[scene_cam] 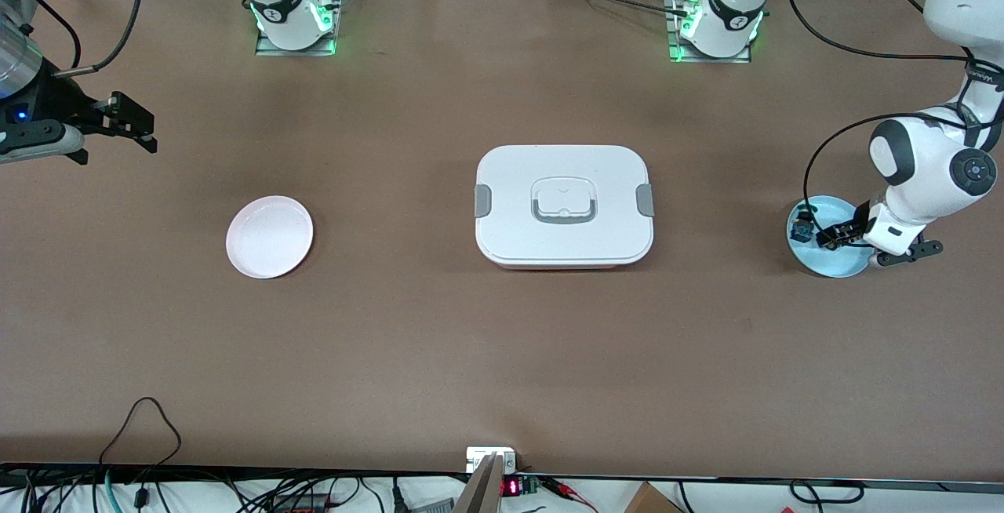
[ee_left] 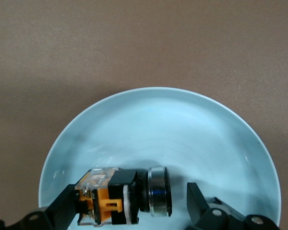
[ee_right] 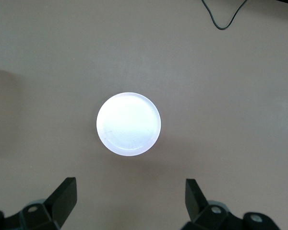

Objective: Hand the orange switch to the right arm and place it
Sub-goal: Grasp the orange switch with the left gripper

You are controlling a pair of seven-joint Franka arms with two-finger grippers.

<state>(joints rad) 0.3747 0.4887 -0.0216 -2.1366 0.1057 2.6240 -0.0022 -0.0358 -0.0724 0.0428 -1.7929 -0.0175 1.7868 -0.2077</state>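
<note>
A long brown table with a matte, faintly grainy top, seen from a high camera facing two white robot arms. At the left arm's end, the left gripper (scene_cam: 843, 237) is down inside a shallow, glossy pale blue plate (ee_left: 158, 110). Its two black fingers (ee_left: 199, 201) stand apart, with the orange switch (ee_left: 122, 196) lying on its side between them: one finger touches the clear-and-orange body end, while the other finger stands just clear of the ringed silver-and-black button end. The switch is small, blocky at one end and round at the other. A second, blue-bodied switch (scene_cam: 802, 228) lies on the same plate, just beside the fingers.

The step in hand looks like the pick-up. To do it well, the fingers should close squarely on the switch's hard ends, centred so the round end does not roll or squirt out on the slick plate, then lift straight up without nudging the blue switch.

The right gripper (scene_cam: 125, 122) waits in the air over bare table at the right arm's end, its black fingers wide apart and empty; below them lies a round, smooth white plate (ee_right: 128, 123). A rounded white lidded box (scene_cam: 563, 204) with grey clasps sits mid-table
</note>
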